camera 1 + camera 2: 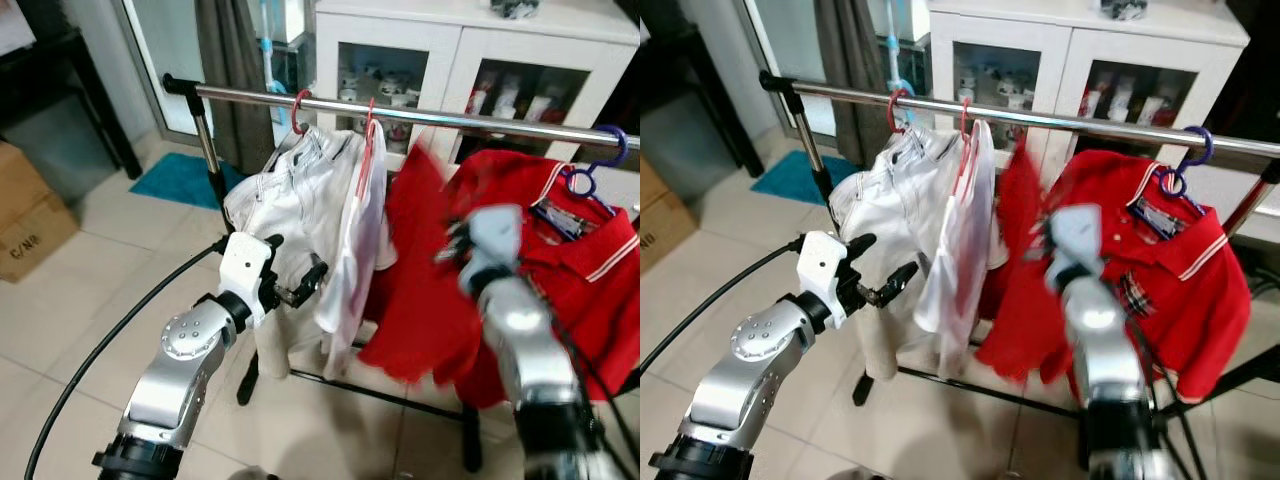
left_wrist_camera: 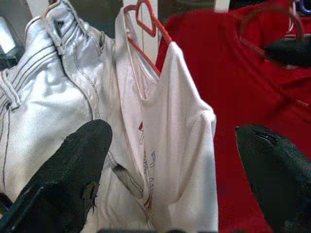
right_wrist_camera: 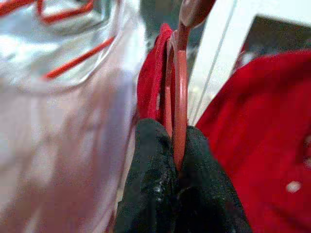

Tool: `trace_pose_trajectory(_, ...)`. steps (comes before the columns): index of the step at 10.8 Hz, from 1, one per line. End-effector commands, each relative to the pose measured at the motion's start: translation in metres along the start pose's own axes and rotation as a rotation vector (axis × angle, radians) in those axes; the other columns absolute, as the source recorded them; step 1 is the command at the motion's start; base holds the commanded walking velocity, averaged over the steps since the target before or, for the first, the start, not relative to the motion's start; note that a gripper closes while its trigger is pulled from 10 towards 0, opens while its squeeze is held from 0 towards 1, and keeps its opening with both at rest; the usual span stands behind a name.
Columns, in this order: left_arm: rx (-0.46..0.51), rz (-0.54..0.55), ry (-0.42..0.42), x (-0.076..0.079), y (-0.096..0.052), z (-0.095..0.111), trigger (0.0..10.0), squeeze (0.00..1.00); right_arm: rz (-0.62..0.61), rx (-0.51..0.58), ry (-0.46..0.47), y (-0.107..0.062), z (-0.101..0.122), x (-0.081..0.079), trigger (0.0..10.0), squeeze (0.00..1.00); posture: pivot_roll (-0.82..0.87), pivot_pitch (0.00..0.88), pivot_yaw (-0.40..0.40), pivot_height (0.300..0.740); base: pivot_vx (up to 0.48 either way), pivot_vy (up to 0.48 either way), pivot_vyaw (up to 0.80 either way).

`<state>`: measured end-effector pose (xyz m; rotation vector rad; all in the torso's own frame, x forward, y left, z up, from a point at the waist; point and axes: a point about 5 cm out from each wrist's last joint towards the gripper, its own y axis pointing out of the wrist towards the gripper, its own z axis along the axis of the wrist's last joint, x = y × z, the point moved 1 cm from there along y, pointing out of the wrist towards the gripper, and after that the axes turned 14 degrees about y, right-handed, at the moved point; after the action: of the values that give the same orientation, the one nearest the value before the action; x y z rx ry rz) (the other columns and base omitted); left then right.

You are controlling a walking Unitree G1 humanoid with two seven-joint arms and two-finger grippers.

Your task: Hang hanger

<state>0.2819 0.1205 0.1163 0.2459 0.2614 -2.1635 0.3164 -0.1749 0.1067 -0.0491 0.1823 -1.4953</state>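
The hanger point(image 3: 177, 92), red and carrying a red garment point(image 1: 425, 270), is pinched between the closed black fingers point(image 3: 155, 184) of the right gripper point(image 1: 462, 245), below and just in front of the metal clothes rail point(image 1: 400, 112), in the gap between a white shirt point(image 1: 350, 230) and a red polo shirt point(image 1: 580, 260). Its hook does not appear to be over the rail yet, though blur around the wrist makes this hard to tell. To do this step well, the hook probably needs to rise above the bar, cross it in that open gap, then settle down so the curve seats fully before the fingers let go; keeping the hook upright and square to the bar should stop it glancing off, and the hanging cloth could snag the neighbouring shirts if it swings. The right arm is raised in front of the robot with its forearm angled up toward the rail, the wrist blurred. The left arm is bent and lifted lower, at the height of the pale trousers point(image 1: 275, 190) hanging on the rail, its left gripper point(image 1: 300, 285) pointing toward the white garments, fingers spread apart and holding nothing. A white glass-fronted cabinet point(image 1: 480, 50) stands behind the rail.
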Motion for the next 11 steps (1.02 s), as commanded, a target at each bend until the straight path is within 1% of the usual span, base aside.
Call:
trace_pose_trajectory(1,-0.006,0.023,0.005,-0.002,-0.004,-0.002,10.0,0.00,0.025,0.007,0.002,-0.003,0.006,-0.006,0.0,0.00,-0.01,0.000,-0.008,0.740,0.000,0.000,0.00)
trace_pose_trajectory(2,-0.011,0.037,0.002,-0.003,-0.007,-0.003,10.0,0.00,0.027,-0.026,0.021,-0.009,0.000,-0.009,0.0,0.00,0.00,0.000,-0.019,0.740,0.000,0.000,0.00)
trace_pose_trajectory(3,-0.013,0.045,0.000,-0.004,-0.009,-0.004,10.0,0.00,0.028,-0.047,0.046,-0.014,-0.002,-0.013,0.0,0.00,0.00,0.000,-0.023,0.740,0.000,0.000,0.00)
trace_pose_trajectory(4,-0.016,0.047,-0.002,-0.003,-0.010,-0.005,10.0,0.00,0.034,-0.065,0.047,-0.017,-0.002,-0.015,0.0,0.00,-0.01,0.000,-0.024,0.740,0.000,0.000,0.00)
trace_pose_trajectory(8,-0.016,0.046,0.002,-0.004,-0.010,-0.005,10.0,0.00,0.019,-0.092,0.060,-0.021,-0.001,-0.014,0.0,0.00,-0.01,0.000,-0.018,0.740,-0.254,0.000,0.00)
trace_pose_trajectory(11,-0.018,0.048,0.005,-0.004,-0.010,-0.005,10.0,0.00,0.013,-0.096,0.061,-0.021,0.000,-0.014,0.0,0.00,-0.01,0.000,-0.019,0.740,-0.340,0.000,0.00)
